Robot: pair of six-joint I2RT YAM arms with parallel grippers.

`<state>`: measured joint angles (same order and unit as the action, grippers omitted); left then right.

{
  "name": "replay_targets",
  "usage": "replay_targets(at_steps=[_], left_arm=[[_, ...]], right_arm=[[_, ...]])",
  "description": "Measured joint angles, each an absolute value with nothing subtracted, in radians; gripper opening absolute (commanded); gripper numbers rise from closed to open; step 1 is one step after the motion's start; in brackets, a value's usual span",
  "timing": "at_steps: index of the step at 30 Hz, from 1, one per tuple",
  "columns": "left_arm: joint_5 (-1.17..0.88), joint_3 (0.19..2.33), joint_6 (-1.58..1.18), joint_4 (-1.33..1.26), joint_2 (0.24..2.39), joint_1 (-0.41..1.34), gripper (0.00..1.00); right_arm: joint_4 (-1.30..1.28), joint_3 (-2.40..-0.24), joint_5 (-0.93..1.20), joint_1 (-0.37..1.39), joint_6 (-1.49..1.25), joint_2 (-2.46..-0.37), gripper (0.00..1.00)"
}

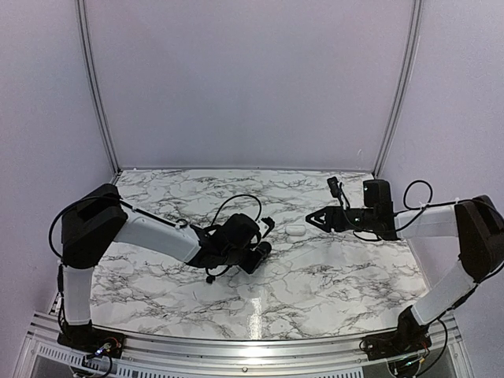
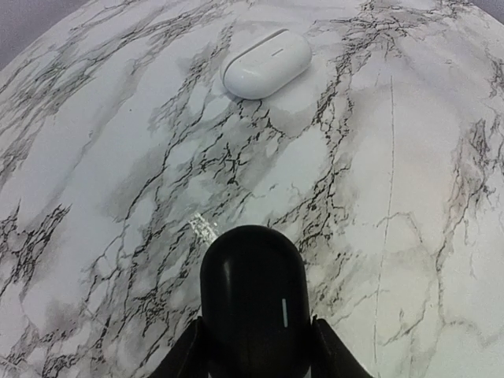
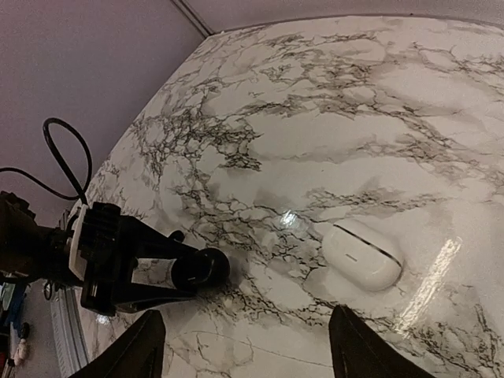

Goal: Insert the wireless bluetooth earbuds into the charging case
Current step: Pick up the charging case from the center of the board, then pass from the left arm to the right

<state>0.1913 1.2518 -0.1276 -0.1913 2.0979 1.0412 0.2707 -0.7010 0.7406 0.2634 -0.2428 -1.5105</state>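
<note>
The charging case (image 2: pixel 253 303) is a glossy black oval with a thin pale mark on its top. It is closed and sits between the fingers of my left gripper (image 2: pixel 256 335), which is shut on it low over the marble. From above, the case (image 1: pixel 264 247) pokes out of the left gripper (image 1: pixel 260 250) at the table's middle. My right gripper (image 1: pixel 309 219) hangs open to the right, with nothing between its fingers (image 3: pixel 150 339). The right wrist view shows the case (image 3: pixel 201 268) at the left. The earbuds are out of view.
A white oval case (image 2: pixel 266 63), closed, lies on the marble table (image 1: pixel 331 283) ahead of the left gripper and just left of the right gripper's tips. It also shows from above (image 1: pixel 295 230) and in the right wrist view (image 3: pixel 362 254). Cables loop off both wrists.
</note>
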Motion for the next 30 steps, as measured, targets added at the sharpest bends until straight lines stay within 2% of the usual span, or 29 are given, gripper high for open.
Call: replay_targets(at_steps=[9, 14, 22, 30], left_arm=[[0.190, 1.006, 0.014, -0.296, 1.774, 1.056, 0.29], [0.259, 0.920, 0.146, -0.350, 1.617, 1.127, 0.28], [0.407, 0.854, 0.301, -0.388, 1.516, 1.239, 0.28], [0.474, 0.792, 0.403, -0.432, 1.448, 1.295, 0.27]], right_arm=[[0.373, -0.661, 0.871, 0.386, -0.303, -1.478, 0.69], [0.458, -0.642, 0.932, 0.460, -0.371, -1.412, 0.68], [0.510, -0.662, 0.962, 0.614, -0.425, -1.390, 0.59], [0.529, -0.674, 0.965, 0.687, -0.458, -1.434, 0.50]])
